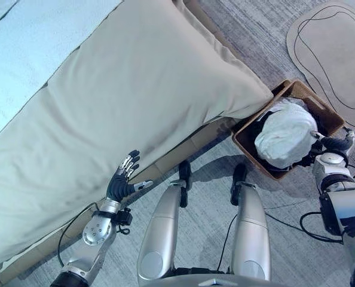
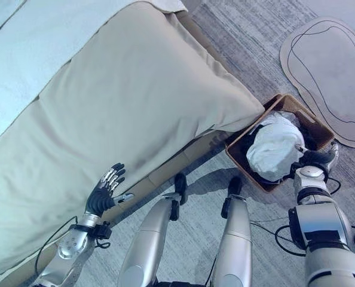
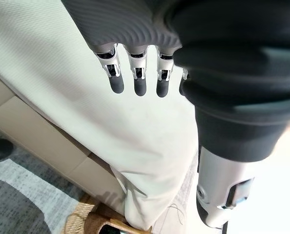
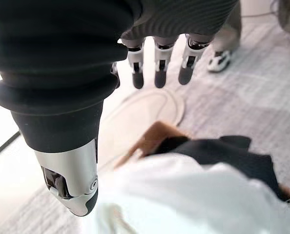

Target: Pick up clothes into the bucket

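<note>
A brown woven basket (image 1: pixel 303 91) stands on the carpet by the corner of the bed. Inside it a bundled white garment (image 1: pixel 284 136) lies on top of dark clothes (image 2: pixel 248 142). My right hand (image 1: pixel 337 143) hovers at the basket's near right edge, just beside the white bundle. Its fingers (image 4: pixel 159 68) are straight and hold nothing, above the white garment (image 4: pixel 184 200) and a black one (image 4: pixel 233 156). My left hand (image 1: pixel 122 179) is raised at the bed's edge, open, with its fingers (image 3: pixel 139 73) spread in front of the beige duvet.
A bed with a beige duvet (image 1: pixel 135 101) and pale blue sheet (image 1: pixel 22 54) takes up the left side; its tan base (image 1: pixel 183 152) runs along the floor. A beige oval rug (image 1: pixel 336 54) lies beyond the basket. A person's shoe (image 4: pixel 218 61) stands past it.
</note>
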Available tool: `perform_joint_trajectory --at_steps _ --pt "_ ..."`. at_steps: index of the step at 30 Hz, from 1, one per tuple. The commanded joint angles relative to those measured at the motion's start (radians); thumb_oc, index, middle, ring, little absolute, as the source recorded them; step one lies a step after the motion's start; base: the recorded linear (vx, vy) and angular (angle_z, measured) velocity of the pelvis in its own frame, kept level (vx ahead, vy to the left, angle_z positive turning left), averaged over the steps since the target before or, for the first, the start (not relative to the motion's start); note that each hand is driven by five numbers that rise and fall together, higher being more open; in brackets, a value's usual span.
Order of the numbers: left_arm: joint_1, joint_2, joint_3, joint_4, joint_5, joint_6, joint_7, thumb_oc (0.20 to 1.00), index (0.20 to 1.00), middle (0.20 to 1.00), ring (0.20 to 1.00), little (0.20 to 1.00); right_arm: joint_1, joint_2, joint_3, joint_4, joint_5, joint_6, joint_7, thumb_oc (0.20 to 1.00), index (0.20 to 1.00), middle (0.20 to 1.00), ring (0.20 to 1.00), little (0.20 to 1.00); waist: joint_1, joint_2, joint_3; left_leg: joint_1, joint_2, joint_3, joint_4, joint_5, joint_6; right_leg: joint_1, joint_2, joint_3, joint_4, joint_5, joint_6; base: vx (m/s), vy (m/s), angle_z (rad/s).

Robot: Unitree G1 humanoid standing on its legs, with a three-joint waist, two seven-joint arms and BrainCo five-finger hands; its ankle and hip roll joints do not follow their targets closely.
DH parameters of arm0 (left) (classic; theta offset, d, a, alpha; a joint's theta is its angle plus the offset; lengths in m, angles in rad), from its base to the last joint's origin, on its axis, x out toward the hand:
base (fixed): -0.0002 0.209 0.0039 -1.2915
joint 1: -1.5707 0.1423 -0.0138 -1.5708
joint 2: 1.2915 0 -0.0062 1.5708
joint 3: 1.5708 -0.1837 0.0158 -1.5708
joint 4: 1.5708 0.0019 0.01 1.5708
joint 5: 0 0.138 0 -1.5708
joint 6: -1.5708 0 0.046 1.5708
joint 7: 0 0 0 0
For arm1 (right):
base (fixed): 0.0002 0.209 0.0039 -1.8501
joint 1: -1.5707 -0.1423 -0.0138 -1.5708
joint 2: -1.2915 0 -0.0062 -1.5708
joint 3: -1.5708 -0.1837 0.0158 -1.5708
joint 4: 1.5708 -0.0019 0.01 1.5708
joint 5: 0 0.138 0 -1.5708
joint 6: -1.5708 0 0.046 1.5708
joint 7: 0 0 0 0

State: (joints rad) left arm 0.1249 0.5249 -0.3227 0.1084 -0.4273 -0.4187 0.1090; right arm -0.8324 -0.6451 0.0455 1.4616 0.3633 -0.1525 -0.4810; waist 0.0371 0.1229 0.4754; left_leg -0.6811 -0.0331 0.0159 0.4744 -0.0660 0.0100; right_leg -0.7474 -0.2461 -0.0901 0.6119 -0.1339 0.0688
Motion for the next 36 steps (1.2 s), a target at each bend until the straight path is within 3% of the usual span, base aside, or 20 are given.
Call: perform_joint_trajectory --at_steps 1,6,9,11,12,14,18,20,24,27,36 --pt "0.028 0.007 0.031 -0.022 -0.012 -0.030 0.005 1.000 1.000 1.000 1.000 1.000 0.044 -0.030 -0.019 -0.003 0.022 -0.018 -0.037 1.000 1.000 1.000 1.000 1.000 -0.025 -0.003 -0.052 -0.015 0.011 -0.013 -0.048 0.033 -0.003 0.033 0.010 -0.001 -0.067 0.081 0.034 0.00 0.000 0.00" --pt "0.024 0.003 0.049 -0.018 -0.023 -0.034 0.001 1.000 1.000 1.000 1.000 1.000 0.078 -0.031 -0.031 -0.071 0.055 -0.046 -0.015 1.000 1.000 1.000 1.000 1.000 -0.031 -0.008 -0.056 0.001 0.013 -0.008 -0.060 0.037 -0.004 0.048 0.009 0.005 -0.088 0.092 0.038 0.00 0.011 -0.03" --pt "0.014 -0.015 0.063 0.010 -0.021 -0.039 0.001 1.000 1.000 1.000 1.000 1.000 0.125 0.003 -0.031 -0.193 0.065 -0.095 -0.020 1.000 1.000 1.000 1.000 1.000 -0.042 -0.021 -0.065 0.037 0.021 -0.003 -0.085 0.042 -0.006 0.082 0.013 0.006 -0.120 0.103 0.040 0.01 0.017 -0.07" --pt "0.010 -0.024 0.072 0.022 -0.022 -0.042 0.006 1.000 1.000 1.000 1.000 1.000 0.169 0.025 -0.028 -0.287 0.060 -0.120 -0.025 1.000 1.000 1.000 1.000 1.000 -0.049 -0.029 -0.069 0.053 0.023 -0.001 -0.095 0.046 -0.007 0.100 0.014 0.005 -0.132 0.108 0.041 0.03 0.005 -0.11" --pt "0.005 -0.046 0.091 0.042 -0.025 -0.048 0.011 1.000 1.000 1.000 1.000 1.000 0.280 0.068 -0.047 -0.468 0.057 -0.172 -0.019 1.000 1.000 1.000 1.000 1.000 -0.066 -0.044 -0.079 0.093 0.030 -0.005 -0.120 0.050 -0.009 0.141 0.017 0.002 -0.159 0.113 0.044 0.04 0.000 -0.07" --pt "0.003 -0.062 0.099 0.063 -0.042 -0.052 0.008 1.000 1.000 1.000 1.000 1.000 0.349 0.094 -0.060 -0.574 0.051 -0.191 -0.010 1.000 1.000 1.000 1.000 1.000 -0.073 -0.055 -0.086 0.122 0.033 -0.007 -0.136 0.053 -0.010 0.173 0.016 -0.003 -0.177 0.118 0.046 0.06 -0.020 -0.08" --pt "0.005 -0.089 0.136 0.110 -0.070 -0.060 -0.029 1.000 1.000 1.000 1.000 1.000 0.558 0.160 -0.102 -0.825 0.021 -0.243 0.081 1.000 1.000 1.000 1.000 1.000 -0.097 -0.088 -0.107 0.234 0.042 -0.020 -0.201 0.066 -0.012 0.302 0.011 -0.031 -0.254 0.141 0.059 0.09 -0.027 -0.03" --pt "0.018 -0.098 0.164 0.114 -0.079 -0.065 -0.070 1.000 1.000 1.000 1.000 1.000 0.703 0.212 -0.123 -0.942 0.043 -0.276 0.173 1.000 1.000 1.000 1.000 1.000 -0.109 -0.109 -0.132 0.315 0.051 -0.029 -0.253 0.070 -0.016 0.394 0.014 -0.051 -0.312 0.145 0.066 0.12 -0.016 -0.02" --pt "0.039 -0.115 0.200 0.137 -0.093 -0.067 -0.098 1.000 1.000 1.000 1.000 1.000 0.827 0.261 -0.135 -1.007 0.057 -0.283 0.238 1.000 1.000 1.000 1.000 1.000 -0.118 -0.123 -0.179 0.390 0.063 -0.038 -0.333 0.096 -0.023 0.481 0.025 -0.071 -0.410 0.169 0.073 0.10 -0.023 0.02" --pt "0.052 -0.129 0.241 0.189 -0.029 -0.073 -0.075 1.000 1.000 1.000 1.000 1.000 0.912 0.318 -0.112 -1.009 0.047 -0.271 0.274 1.000 1.000 1.000 1.000 1.000 -0.128 -0.139 -0.242 0.474 0.072 -0.028 -0.430 0.128 -0.037 0.569 0.048 -0.087 -0.521 0.198 0.082 0.10 -0.012 0.05" --pt "0.070 -0.176 0.274 0.271 0.033 -0.074 -0.027 1.000 1.000 1.000 1.000 1.000 1.005 0.391 0.013 -0.980 0.049 -0.221 0.337 1.000 1.000 1.000 1.000 1.000 -0.124 -0.161 -0.327 0.600 0.086 0.016 -0.542 0.153 -0.051 0.668 0.075 -0.080 -0.624 0.232 0.093 0.04 0.018 -0.10"
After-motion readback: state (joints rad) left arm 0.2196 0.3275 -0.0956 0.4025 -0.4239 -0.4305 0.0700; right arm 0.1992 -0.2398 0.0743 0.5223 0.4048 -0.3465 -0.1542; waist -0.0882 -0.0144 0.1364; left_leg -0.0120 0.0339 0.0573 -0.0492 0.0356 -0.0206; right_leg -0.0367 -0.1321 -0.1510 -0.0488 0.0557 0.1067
